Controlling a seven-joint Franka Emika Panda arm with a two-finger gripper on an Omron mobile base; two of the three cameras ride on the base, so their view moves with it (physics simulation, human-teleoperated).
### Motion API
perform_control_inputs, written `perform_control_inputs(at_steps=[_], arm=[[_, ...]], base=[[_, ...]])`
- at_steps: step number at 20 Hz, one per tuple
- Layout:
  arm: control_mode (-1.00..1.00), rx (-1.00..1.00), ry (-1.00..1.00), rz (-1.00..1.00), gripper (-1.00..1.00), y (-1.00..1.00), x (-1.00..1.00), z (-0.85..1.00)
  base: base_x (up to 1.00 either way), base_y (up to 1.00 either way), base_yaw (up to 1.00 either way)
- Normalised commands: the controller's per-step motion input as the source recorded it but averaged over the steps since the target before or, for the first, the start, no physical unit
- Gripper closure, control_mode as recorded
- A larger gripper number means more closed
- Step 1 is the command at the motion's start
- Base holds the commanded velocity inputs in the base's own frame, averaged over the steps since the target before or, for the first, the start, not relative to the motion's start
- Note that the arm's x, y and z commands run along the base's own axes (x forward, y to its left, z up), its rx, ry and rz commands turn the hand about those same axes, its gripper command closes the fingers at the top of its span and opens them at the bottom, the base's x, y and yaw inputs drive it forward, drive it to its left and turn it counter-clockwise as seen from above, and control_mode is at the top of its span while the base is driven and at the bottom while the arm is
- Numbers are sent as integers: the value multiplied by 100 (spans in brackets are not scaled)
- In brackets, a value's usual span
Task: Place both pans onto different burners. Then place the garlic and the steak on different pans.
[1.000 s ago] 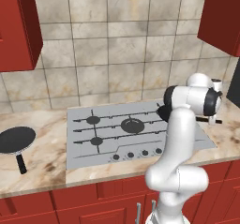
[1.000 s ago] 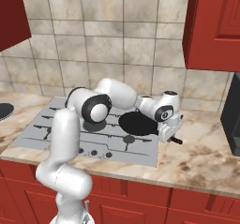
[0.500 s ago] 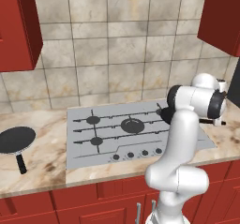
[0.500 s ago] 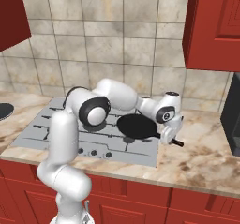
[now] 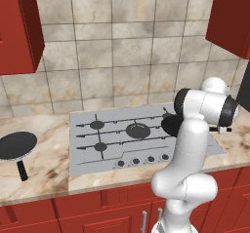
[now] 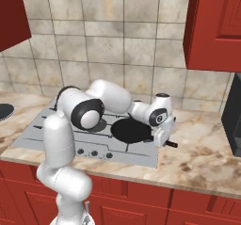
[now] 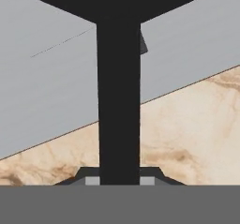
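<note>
1. We count two pans. The first pan [image 5: 17,145] sits on the table [image 5: 44,171], left of the cooktop [image 5: 93,151].
2. The second pan [image 6: 132,130] lies over the cooktop's right side.
3. The gripper [image 6: 161,138] is clamped on the second pan's handle [image 7: 119,106].

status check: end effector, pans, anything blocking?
End effector shut on pan handle. That pan over right side of cooktop. Second pan on left counter. Nothing blocking.
</note>
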Motion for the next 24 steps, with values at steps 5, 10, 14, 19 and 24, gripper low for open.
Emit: perform_control_inputs(at_steps=[5,10,14,19,24], arm=[[-100,0,0,0,100,4,7,-11],[-100,0,0,0,-100,0,3,0],[-100,0,-1,0,-100,0,0,7],[-100,0,-4,0,-100,0,-14,49],[-100,0,0,-10,-100,1,-39,56]], base=[[0,0,0],[0,0,0],[0,0,0],[0,0,0],[0,0,0]])
